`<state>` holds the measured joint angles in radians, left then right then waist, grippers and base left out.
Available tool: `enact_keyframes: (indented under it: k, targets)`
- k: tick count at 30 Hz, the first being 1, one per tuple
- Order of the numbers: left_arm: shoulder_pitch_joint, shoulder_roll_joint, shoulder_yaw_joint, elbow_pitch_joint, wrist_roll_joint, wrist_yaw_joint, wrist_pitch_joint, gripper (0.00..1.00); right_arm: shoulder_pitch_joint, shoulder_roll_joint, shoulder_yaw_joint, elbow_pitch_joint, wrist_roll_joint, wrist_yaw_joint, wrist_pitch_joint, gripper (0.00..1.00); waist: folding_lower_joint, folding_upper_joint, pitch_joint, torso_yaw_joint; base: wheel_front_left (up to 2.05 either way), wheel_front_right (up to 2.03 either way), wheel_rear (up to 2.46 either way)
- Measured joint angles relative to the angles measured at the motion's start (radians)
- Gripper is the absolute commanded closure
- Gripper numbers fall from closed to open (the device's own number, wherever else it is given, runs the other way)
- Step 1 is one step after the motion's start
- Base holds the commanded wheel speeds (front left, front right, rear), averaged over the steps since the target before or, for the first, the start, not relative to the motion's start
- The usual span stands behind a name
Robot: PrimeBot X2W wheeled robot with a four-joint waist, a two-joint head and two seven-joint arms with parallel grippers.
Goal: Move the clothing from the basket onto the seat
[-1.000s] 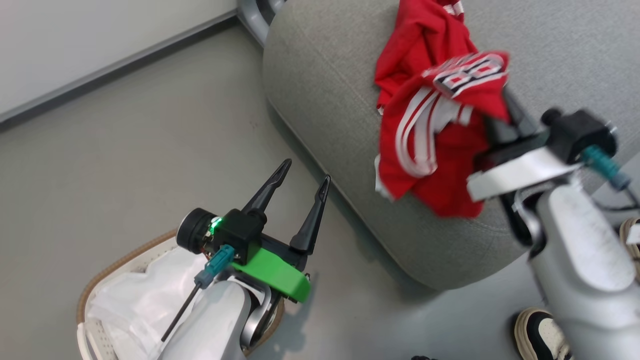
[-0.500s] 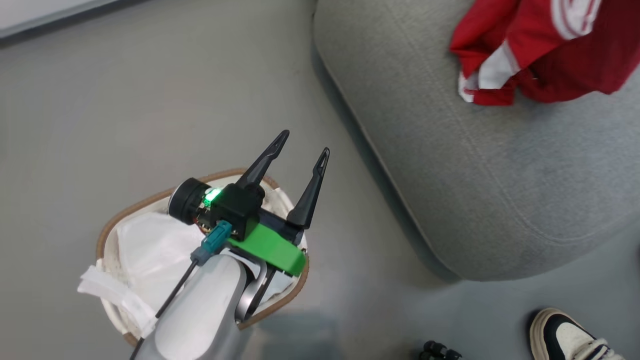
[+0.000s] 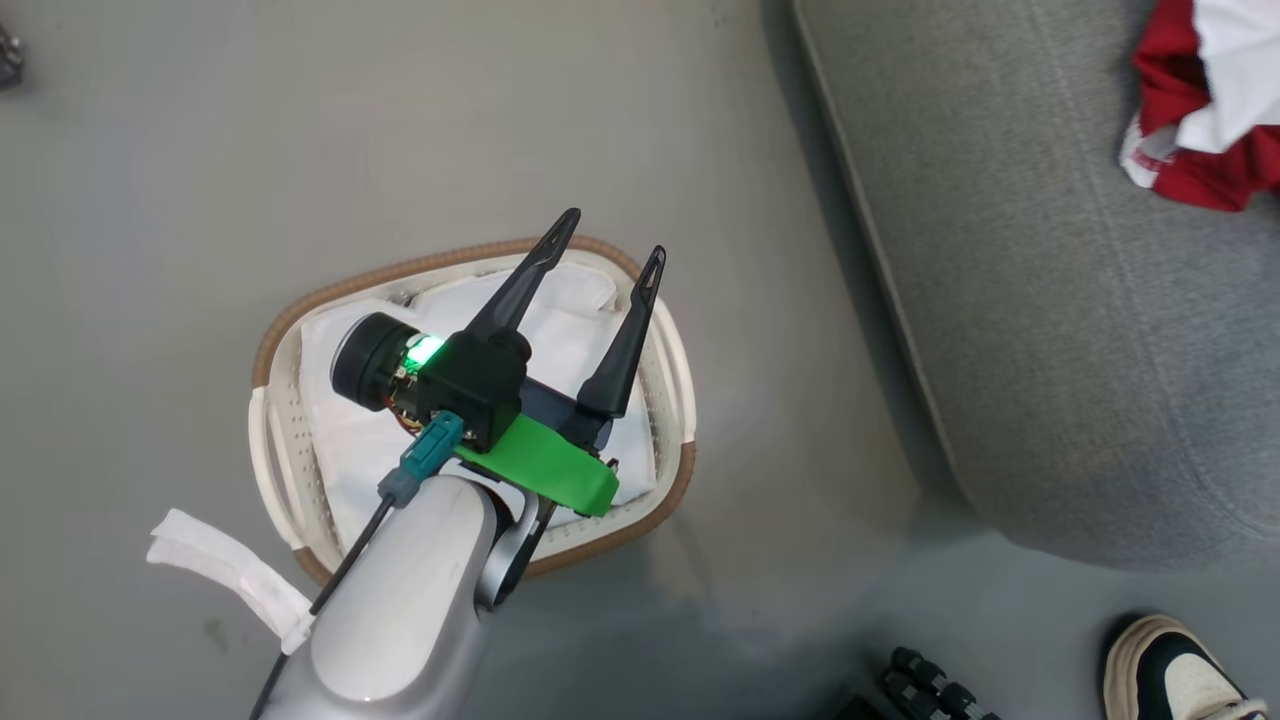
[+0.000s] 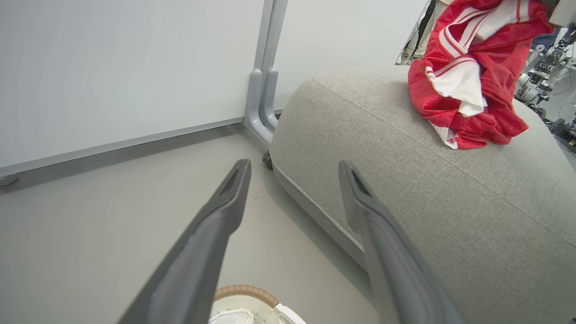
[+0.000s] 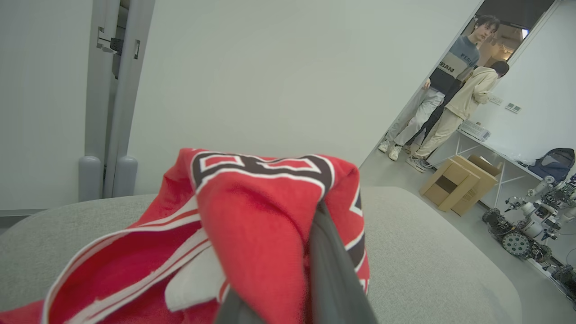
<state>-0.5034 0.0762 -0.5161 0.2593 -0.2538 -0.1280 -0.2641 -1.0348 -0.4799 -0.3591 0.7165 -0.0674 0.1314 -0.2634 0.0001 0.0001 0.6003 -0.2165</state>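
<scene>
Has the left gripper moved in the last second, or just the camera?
Yes. Against the basket, the left gripper swung from past its seat-side rim to above it, away from the seat.

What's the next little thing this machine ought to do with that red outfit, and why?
Probably open the right fingers and let go. They are shut on the clothing, which hangs over the seat with its lower folds resting on it, so releasing should leave it there.
</scene>
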Motion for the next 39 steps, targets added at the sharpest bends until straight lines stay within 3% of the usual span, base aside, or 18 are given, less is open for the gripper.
enact_keyframes:
  k: [2, 3, 9, 15, 27, 33, 39]
  targets:
    - [0.000, 0.000, 0.002, 0.000, 0.001, 0.000, 0.000, 0.00, 0.009, 0.022, -0.046, 0.004, -0.027, 0.000, 0.000, 0.18, 0.0000, 0.0000, 0.021, 0.015, 0.00, 0.00, 0.00]
    - [0.000, 0.000, 0.004, 0.000, 0.002, 0.000, 0.000, 0.00, 0.018, 0.032, -0.057, 0.005, -0.034, 0.000, 0.000, 0.00, 0.0000, -0.0001, 0.028, 0.021, 0.00, 0.00, 0.00]
    - [0.000, 0.001, 0.026, 0.005, 0.008, 0.000, 0.000, 0.00, 0.101, 0.122, -0.103, -0.033, -0.046, 0.000, 0.000, 0.00, 0.0001, 0.0000, 0.053, 0.037, 0.00, 0.00, 0.00]
    - [0.003, -0.001, 0.067, 0.005, 0.019, 0.000, 0.000, 0.00, 0.215, 0.180, -0.069, -0.084, -0.002, 0.000, 0.000, 0.00, 0.0000, -0.0001, 0.022, 0.032, 0.00, 0.00, 0.00]
    - [0.092, -0.017, 0.211, -0.010, 0.074, 0.006, 0.000, 0.00, 0.378, 0.269, 0.139, -0.251, 0.130, 0.000, 0.000, 0.00, 0.0000, -0.0001, -0.083, 0.046, 0.00, 0.00, 0.00]
    - [0.145, -0.023, 0.288, -0.012, 0.097, 0.042, 0.000, 0.00, 0.431, 0.297, 0.282, -0.322, 0.166, 0.000, 0.000, 0.00, 0.0000, -0.0001, -0.144, 0.074, 0.00, 0.00, 0.00]
    - [0.189, -0.026, 0.343, -0.002, 0.115, 0.072, 0.000, 0.00, 0.474, 0.302, 0.363, -0.353, 0.179, 0.000, 0.000, 0.00, 0.0000, -0.0001, -0.195, 0.117, 0.00, 0.00, 0.00]
